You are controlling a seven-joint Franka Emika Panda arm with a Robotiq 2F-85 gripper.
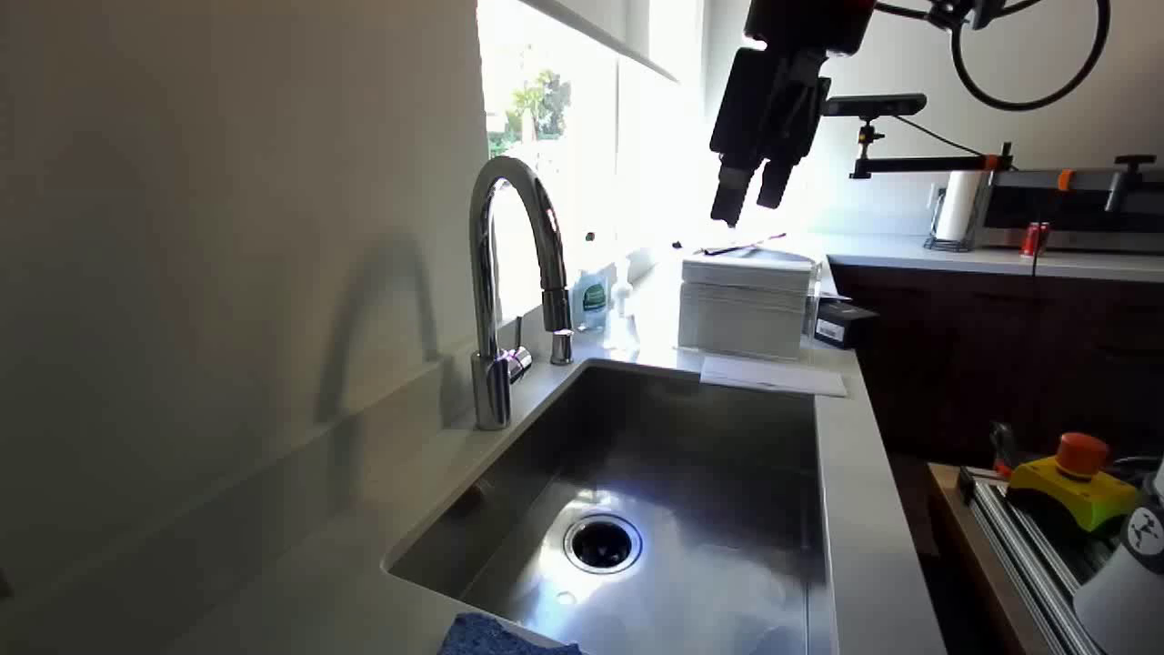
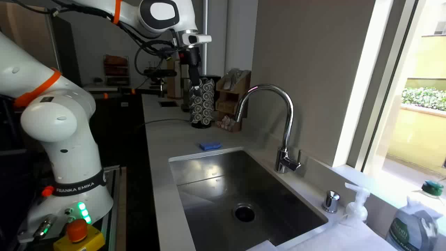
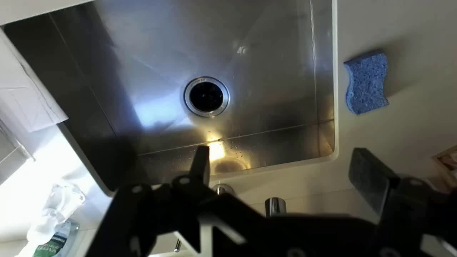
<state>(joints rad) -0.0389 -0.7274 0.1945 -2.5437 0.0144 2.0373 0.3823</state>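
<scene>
My hand (image 3: 281,151), jaws apart and empty, hangs above the surface (image 3: 403,139). The blue sponge (image 3: 367,84) lies there beside the sink (image 3: 271,78), presumably light, soft and yielding; I would pinch its narrow waist.

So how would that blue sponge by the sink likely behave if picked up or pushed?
The blue sponge is probably light for its size: its surface looks porous. Its wavy outline hints at some give when gripped. Lying flat, it would likely slide rather than roll.
</scene>
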